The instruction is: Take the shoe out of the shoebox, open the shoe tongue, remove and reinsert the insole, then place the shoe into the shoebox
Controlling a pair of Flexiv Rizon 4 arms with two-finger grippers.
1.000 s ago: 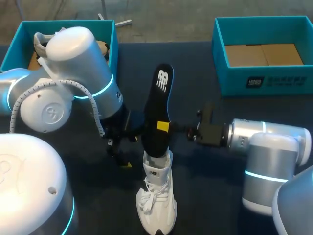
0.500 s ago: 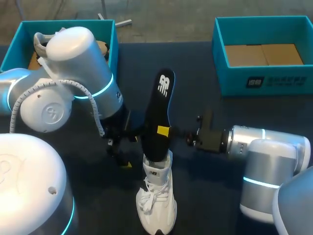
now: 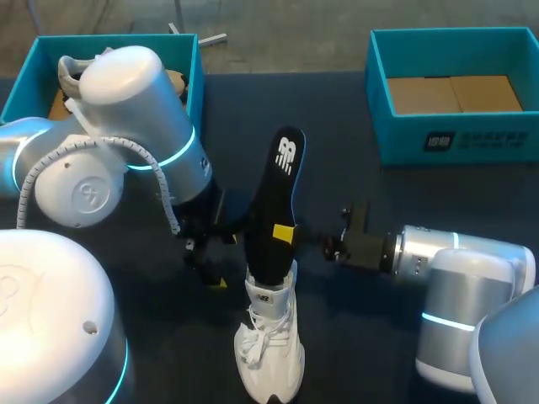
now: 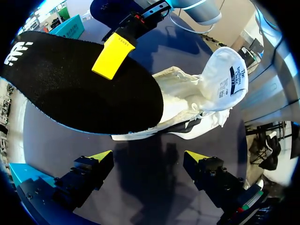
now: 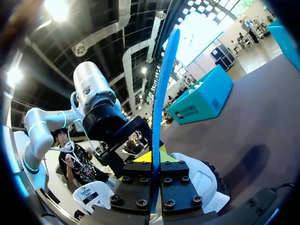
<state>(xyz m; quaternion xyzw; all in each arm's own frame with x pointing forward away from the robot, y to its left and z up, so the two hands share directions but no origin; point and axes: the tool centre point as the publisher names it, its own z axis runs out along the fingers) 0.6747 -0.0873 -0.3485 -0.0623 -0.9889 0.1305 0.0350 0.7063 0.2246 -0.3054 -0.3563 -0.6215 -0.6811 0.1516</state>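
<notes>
- Left shoebox [image 3: 192, 80]: teal, at the far-left corner of the desk [image 3: 337, 118]; largely hidden behind the left arm [image 3: 126, 109].
- Left pincer [image 4: 149, 157]: fingers spread wide, nothing between them. It sits low over the desk, left of the shoe. In the left wrist view the shoe lies ahead of the yellow tips, apart from both.
- Shoe [image 3: 269, 341]: white, laced, resting on the desk at the middle of the near edge. Its opening faces the far edge. The tongue [image 4: 225, 75] is folded outward, label side exposed.
- Insole [image 3: 276, 202]: black, with a blue underside. It stands up out of the shoe, lower end at the shoe's opening, upper end leaning toward the far edge.
- Right pincer [image 3: 285, 234]: closed on the insole at its lower half, reaching in from the right. One yellow tip presses the black face. The right wrist view shows the insole edge-on between the two fingers.
- Right shoebox [image 3: 446, 139]: teal, at the far-right corner, well apart from the shoe; brown cardboard [image 3: 450, 93] lines its floor.
</notes>
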